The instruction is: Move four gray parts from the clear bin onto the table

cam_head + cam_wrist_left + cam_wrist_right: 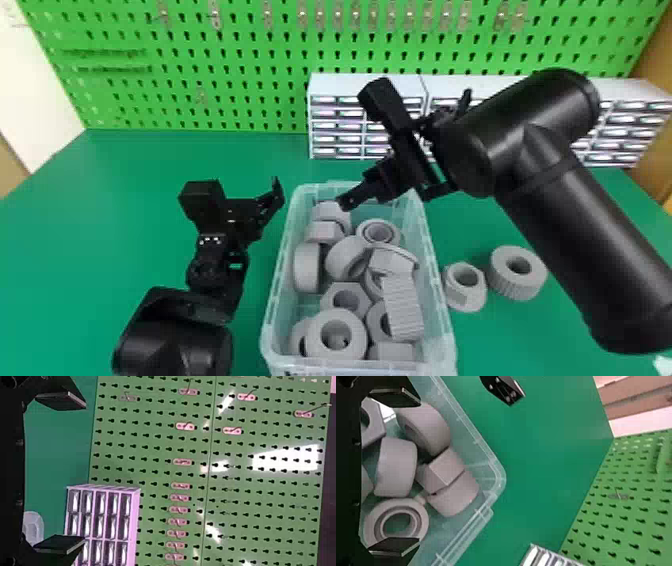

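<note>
Two gray parts (521, 289) were noted on the table (150, 165) beside the right edge of the bin (278, 280), two more from inside judged left to be moved, with fingers parted on the right gripper (420, 472) above its far end and the left gripper (85, 472) off its left edge.

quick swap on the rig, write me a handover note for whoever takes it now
Left gripper: open, empty, left of the clear plastic bin.
Right gripper: open, nothing gripped, over the bin's far end.
Job's things: a heap of round and six-sided gray parts in the bin; a ribbed gray ring and a flanged gray part with a round hole on the green table, right of the bin.
Done: two parts on the table.
Left: two more, if both of those count.
</note>
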